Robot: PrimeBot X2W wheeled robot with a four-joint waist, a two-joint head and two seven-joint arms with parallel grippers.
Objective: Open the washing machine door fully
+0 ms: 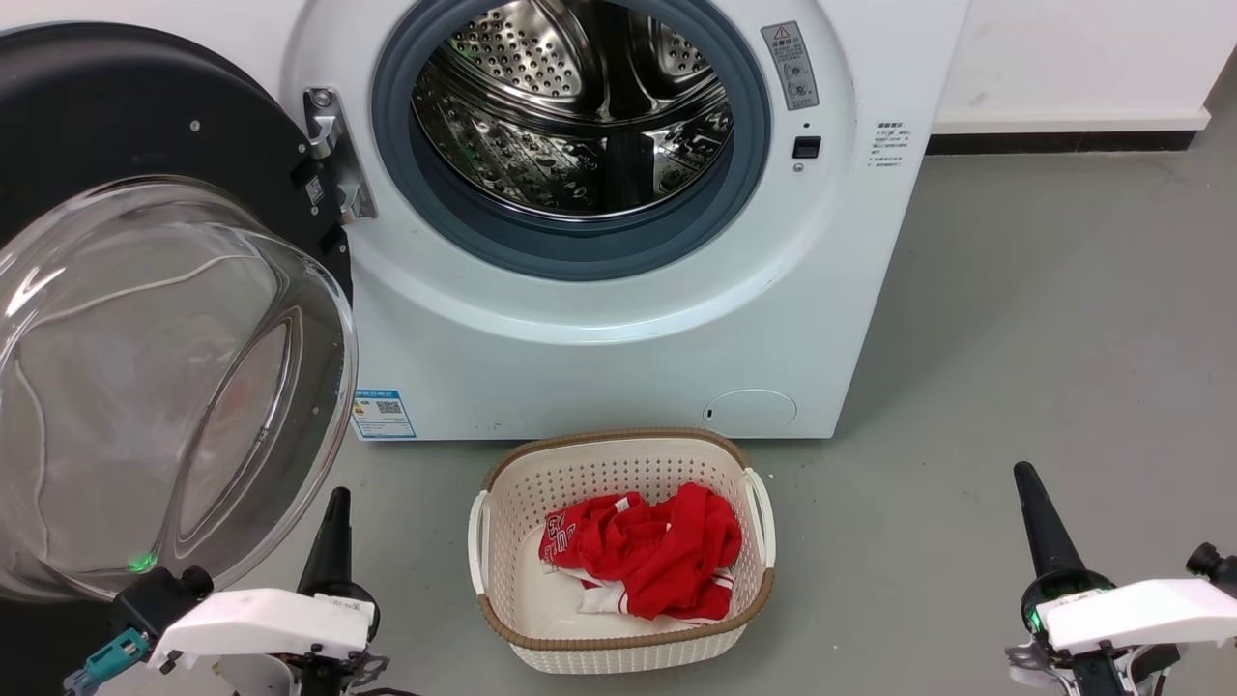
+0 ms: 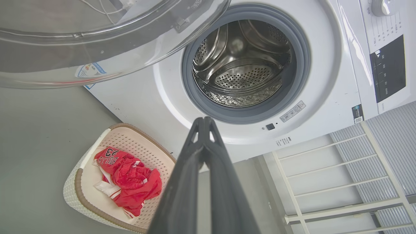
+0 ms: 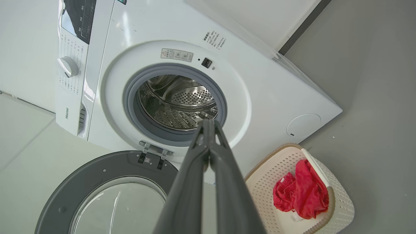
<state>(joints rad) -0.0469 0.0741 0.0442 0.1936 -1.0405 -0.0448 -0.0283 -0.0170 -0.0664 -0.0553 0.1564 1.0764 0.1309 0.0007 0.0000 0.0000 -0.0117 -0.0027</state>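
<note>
**Left of the drum mouth: washing machine door hanging wide**

Sits just up-left of the left gripper, well apart from the right gripper. Both jaws pressed shut, gripping nothing. Pivots on an upright hinge at the left side of the washing machine. Runs off the frame edge; can't tell whether fully back.
</note>
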